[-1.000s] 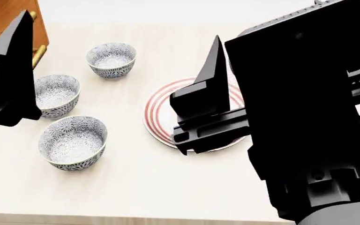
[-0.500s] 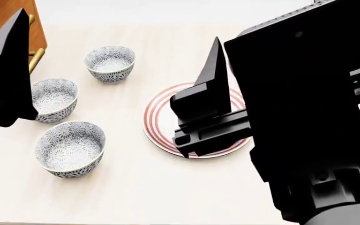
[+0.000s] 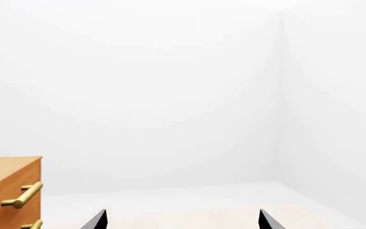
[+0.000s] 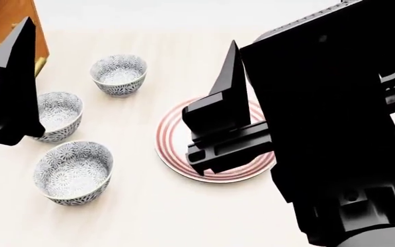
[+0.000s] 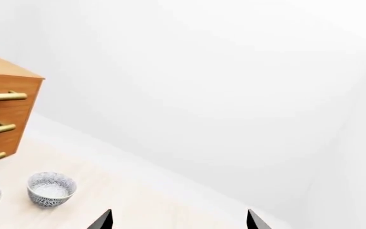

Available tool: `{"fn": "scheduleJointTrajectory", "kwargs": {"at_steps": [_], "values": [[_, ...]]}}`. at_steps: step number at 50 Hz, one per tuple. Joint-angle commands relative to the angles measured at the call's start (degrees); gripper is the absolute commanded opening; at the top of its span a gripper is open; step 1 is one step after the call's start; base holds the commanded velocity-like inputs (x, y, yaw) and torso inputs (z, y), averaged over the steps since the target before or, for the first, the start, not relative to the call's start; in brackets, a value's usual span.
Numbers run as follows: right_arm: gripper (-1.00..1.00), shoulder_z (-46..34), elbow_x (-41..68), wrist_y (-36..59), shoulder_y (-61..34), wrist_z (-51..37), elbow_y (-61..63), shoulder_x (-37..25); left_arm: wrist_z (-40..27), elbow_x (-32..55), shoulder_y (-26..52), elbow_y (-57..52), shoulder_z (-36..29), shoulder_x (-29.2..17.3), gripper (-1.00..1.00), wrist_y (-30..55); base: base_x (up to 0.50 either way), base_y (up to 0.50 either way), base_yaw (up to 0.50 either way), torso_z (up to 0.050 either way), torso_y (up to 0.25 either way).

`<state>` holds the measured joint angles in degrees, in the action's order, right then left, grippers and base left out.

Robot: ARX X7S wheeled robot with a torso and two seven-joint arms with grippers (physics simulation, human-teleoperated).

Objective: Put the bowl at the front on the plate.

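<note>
Three patterned bowls stand at the left of the pale table. The bowl (image 4: 73, 172) at the front is nearest me, with one identical bowl (image 4: 57, 115) behind it and another (image 4: 119, 74) further back. The plate (image 4: 172, 139), white with red rings, lies to their right, partly hidden by my right arm. My left gripper (image 3: 181, 222) is open and empty, and its dark finger (image 4: 16, 77) hangs above the middle bowl. My right gripper (image 5: 179, 221) is open and empty too, its finger (image 4: 226, 90) over the plate. The right wrist view shows the back bowl (image 5: 51, 189).
A wooden drawer unit (image 4: 9, 20) with brass handles stands at the table's back left corner, close to the bowls. It also shows as a drawer unit (image 5: 2, 114) in the right wrist view. My right arm's black body (image 4: 341, 128) fills the right half of the head view.
In the head view the bowls and plate have slid a little downward and left. Both arms keep nearly the same place in the picture, both grippers open.
</note>
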<state>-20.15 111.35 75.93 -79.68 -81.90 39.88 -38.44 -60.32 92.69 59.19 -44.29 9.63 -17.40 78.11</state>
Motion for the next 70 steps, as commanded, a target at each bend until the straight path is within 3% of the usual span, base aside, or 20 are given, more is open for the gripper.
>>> {"fn": "scheduleJointTrajectory", "kwargs": {"at_steps": [1, 70], "values": [[1.0, -0.78, -0.18, -0.78, -0.21, 0.31, 0.36, -0.62, 0.68, -0.76, -0.82, -0.4, -0.7, -0.36, 1.0, -0.8, 0.11, 0.0, 0.0, 0.0, 0.0], [1.0, -3.64, -1.47, -4.89, -1.21, 1.82, 1.72, -3.3, 1.24, -2.03, -1.6, -0.69, -3.78, -3.26, 1.0, -5.23, 0.1, 0.0, 0.0, 0.0, 0.0]]}}
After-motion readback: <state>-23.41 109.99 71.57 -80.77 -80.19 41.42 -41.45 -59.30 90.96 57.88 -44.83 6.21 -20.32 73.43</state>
